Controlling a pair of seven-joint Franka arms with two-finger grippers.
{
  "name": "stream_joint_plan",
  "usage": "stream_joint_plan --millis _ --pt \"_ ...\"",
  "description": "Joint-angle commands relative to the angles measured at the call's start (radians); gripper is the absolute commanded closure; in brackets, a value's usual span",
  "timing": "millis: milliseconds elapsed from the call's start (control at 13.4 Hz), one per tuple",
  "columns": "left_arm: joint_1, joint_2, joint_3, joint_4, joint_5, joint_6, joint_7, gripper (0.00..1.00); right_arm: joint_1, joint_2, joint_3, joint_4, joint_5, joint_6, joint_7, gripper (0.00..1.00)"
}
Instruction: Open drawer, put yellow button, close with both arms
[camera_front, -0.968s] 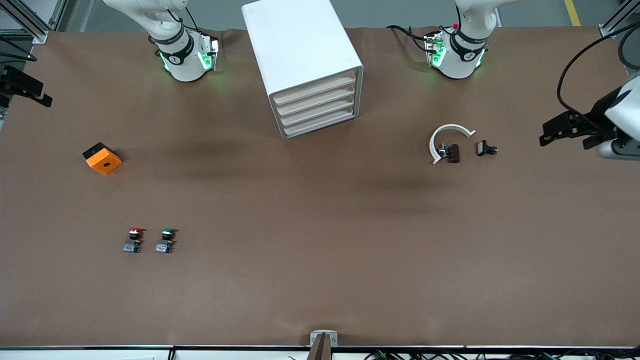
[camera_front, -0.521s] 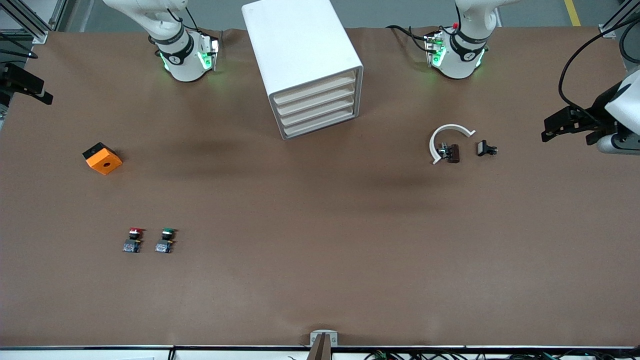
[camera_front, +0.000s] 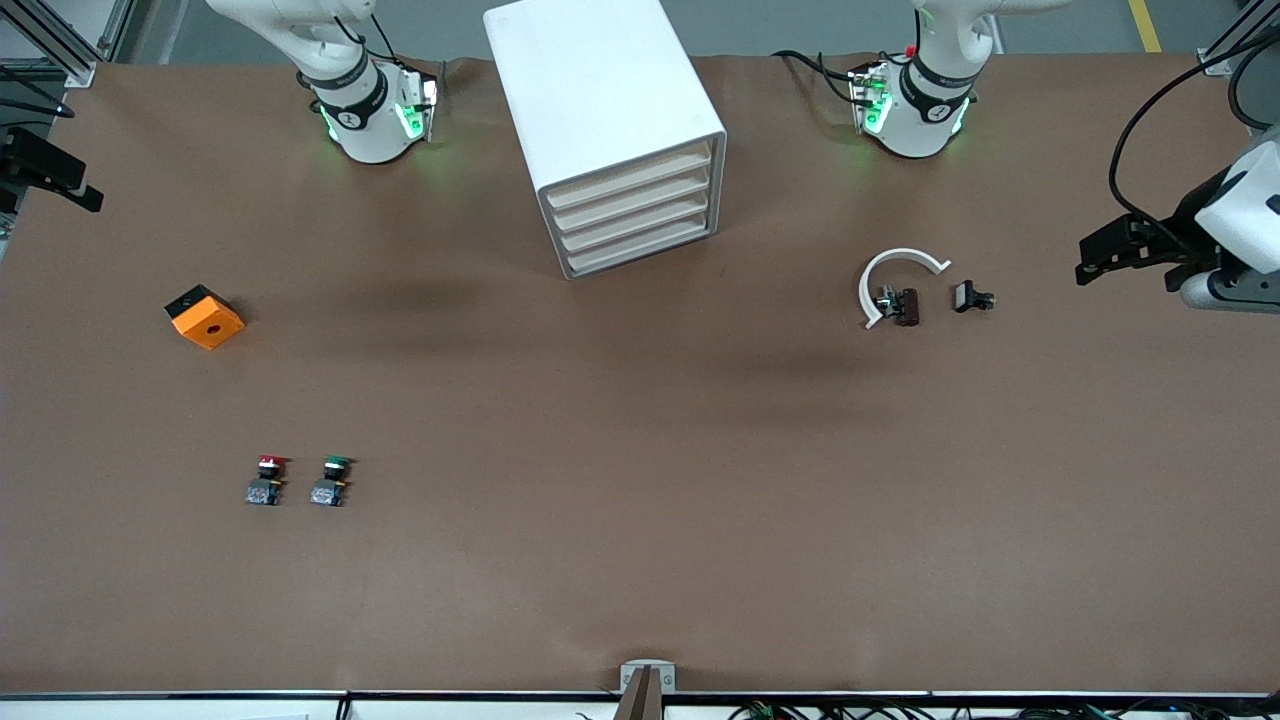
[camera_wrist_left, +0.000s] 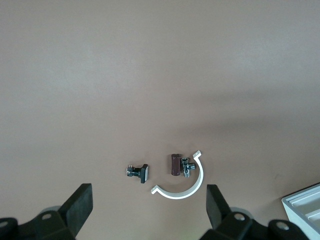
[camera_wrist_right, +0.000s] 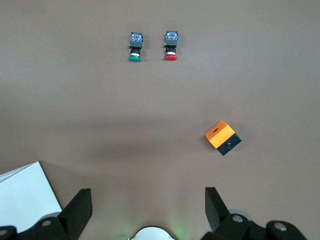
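Observation:
The white cabinet (camera_front: 590, 90) stands between the two arm bases, and its corner shows in the left wrist view (camera_wrist_left: 305, 207) and the right wrist view (camera_wrist_right: 25, 195). Its top drawer (camera_front: 630, 178) is shut, like the three below it. No yellow button is in view. My left gripper (camera_front: 1095, 258) hangs open and empty (camera_wrist_left: 150, 207) in the air at the left arm's end of the table. My right gripper (camera_front: 50, 178) hangs open and empty (camera_wrist_right: 147, 210) at the right arm's end.
A red-capped button (camera_front: 266, 480) and a green-capped button (camera_front: 331, 480) lie side by side near the front camera. An orange block (camera_front: 204, 316) sits toward the right arm's end. A white curved piece (camera_front: 893, 270), a brown part (camera_front: 903, 305) and a black part (camera_front: 970, 297) lie toward the left arm's end.
Both grippers have stayed in place at their own ends of the table. Nothing on the table has moved.

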Motion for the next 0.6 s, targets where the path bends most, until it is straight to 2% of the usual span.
stream_joint_plan --millis 0,521 --pt "-0.009 -0.012 0.012 -0.001 0.03 0.002 0.011 0.0 0.013 -0.034 -0.006 -0.033 -0.03 0.03 -0.058 0.0" --pt "-0.007 -0.014 0.01 0.031 0.053 0.005 -0.003 0.0 0.01 -0.034 -0.006 -0.033 -0.033 0.045 -0.006 0.0"
